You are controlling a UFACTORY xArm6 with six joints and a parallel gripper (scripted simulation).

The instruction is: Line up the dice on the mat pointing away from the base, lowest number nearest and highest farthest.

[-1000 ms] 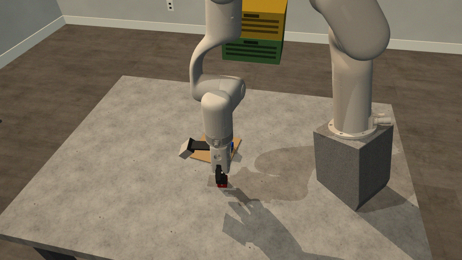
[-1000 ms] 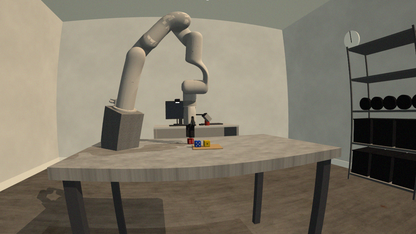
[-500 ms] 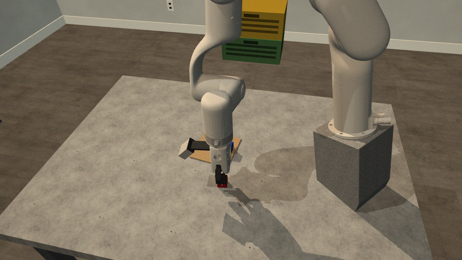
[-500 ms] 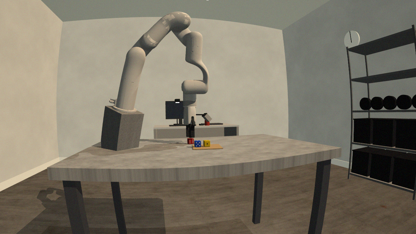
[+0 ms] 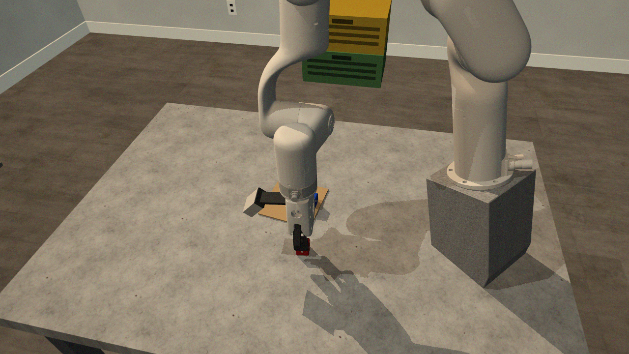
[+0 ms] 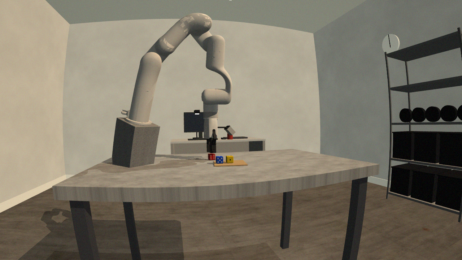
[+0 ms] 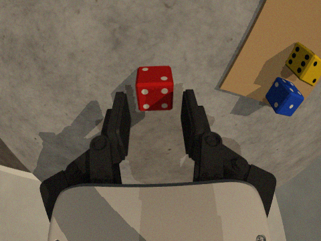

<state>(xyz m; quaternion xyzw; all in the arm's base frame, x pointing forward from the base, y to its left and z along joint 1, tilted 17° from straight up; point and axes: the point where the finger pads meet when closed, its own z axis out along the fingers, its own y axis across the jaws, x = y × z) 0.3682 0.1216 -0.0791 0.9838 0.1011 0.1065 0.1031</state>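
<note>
The table has a mottled grey top, a thick, streaked edge and dark, straight legs. A grey block pedestal stands on it near one end. Well apart from the pedestal, a thin tan mat lies flat on the tabletop. A red die rests directly on the table near the mat, off its surface. Broad shadows fall across the grey top.

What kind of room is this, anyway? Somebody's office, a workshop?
Probably an office or small lab. Behind the arm's table stands a desk with a computer monitor, and to the right a metal shelving unit holds black bins.
</note>
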